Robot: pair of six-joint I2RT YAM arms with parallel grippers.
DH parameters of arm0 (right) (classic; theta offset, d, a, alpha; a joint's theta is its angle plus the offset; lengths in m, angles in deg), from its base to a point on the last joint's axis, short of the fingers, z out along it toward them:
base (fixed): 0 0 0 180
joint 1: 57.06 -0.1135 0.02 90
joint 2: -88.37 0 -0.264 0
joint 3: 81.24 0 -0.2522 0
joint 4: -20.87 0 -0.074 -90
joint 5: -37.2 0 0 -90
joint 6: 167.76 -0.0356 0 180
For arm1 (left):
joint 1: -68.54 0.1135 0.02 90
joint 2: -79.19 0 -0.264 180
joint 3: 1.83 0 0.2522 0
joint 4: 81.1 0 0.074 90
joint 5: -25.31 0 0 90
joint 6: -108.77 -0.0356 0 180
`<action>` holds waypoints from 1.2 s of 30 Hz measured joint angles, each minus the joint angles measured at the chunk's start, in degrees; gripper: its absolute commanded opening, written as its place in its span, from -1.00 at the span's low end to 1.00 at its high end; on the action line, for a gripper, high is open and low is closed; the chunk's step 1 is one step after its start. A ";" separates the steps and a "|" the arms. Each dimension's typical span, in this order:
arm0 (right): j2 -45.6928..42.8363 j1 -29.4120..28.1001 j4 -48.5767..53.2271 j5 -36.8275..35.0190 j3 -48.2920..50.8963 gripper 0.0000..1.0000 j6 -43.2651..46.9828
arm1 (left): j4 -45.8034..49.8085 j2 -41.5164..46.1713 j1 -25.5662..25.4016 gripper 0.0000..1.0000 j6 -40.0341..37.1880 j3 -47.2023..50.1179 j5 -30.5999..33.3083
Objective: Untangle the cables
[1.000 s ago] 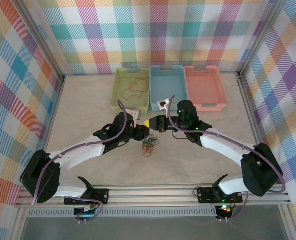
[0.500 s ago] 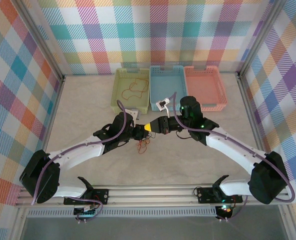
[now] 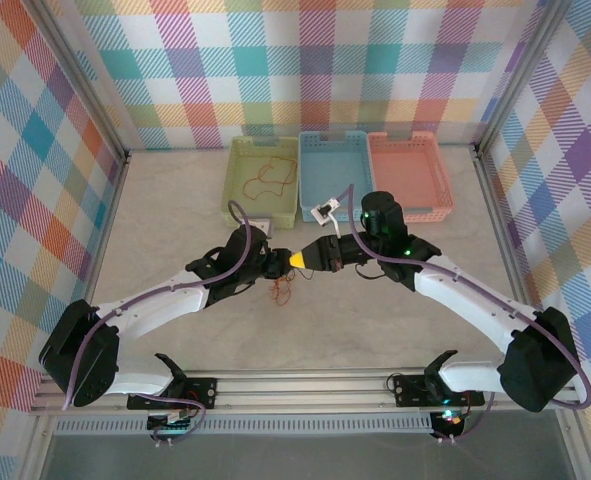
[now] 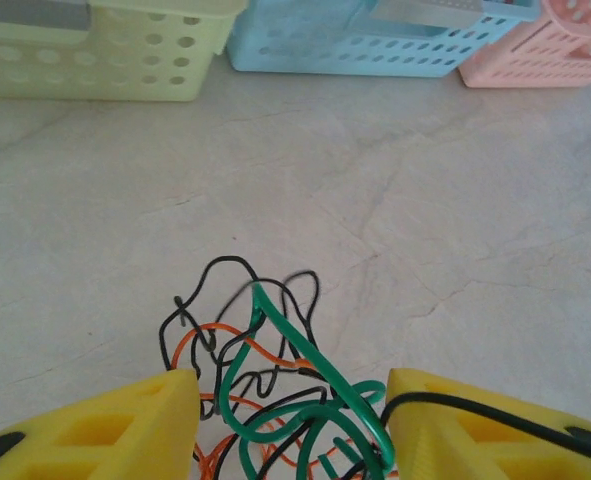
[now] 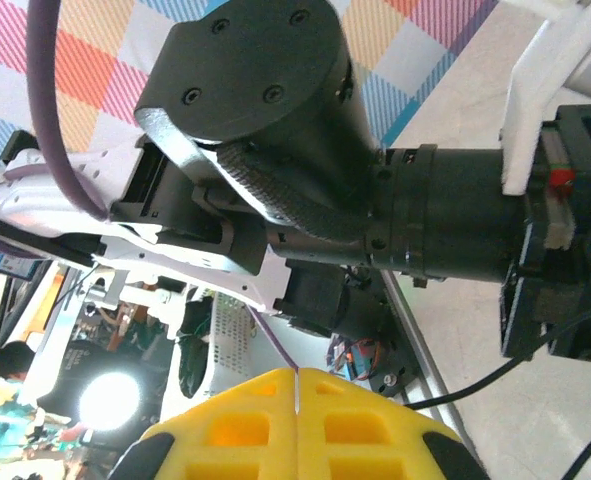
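Observation:
The cables (image 4: 275, 385) are a loose knot of green, black and orange cords on the pale table, seen in the top view as a small tangle (image 3: 281, 290). My left gripper (image 4: 287, 400) is low over the knot, its yellow fingers (image 4: 125, 430) apart on either side of it, open. One black strand (image 4: 495, 405) runs tight across the right-hand finger. My right gripper (image 3: 300, 258) points at the left gripper (image 3: 277, 266), almost tip to tip. In the right wrist view its jaws (image 5: 297, 378) are pressed together; a black cable (image 5: 475, 385) passes beside them, and I cannot tell if it is pinched.
Three baskets stand in a row at the back: green (image 3: 237, 190) with a loose orange cord (image 3: 268, 178) inside, blue (image 3: 333, 180) and pink (image 3: 410, 175). Both arms meet mid-table. Open tabletop lies to the left, right and front.
The right gripper has risen a little. The tangle has shifted left and away from the near edge. The left jaws stand slightly wider.

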 measured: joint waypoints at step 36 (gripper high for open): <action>-13.16 15.43 10.45 -1.55 3.82 -1.00 8.02 | 2.38 -1.70 5.03 -0.01 7.15 0.85 -2.27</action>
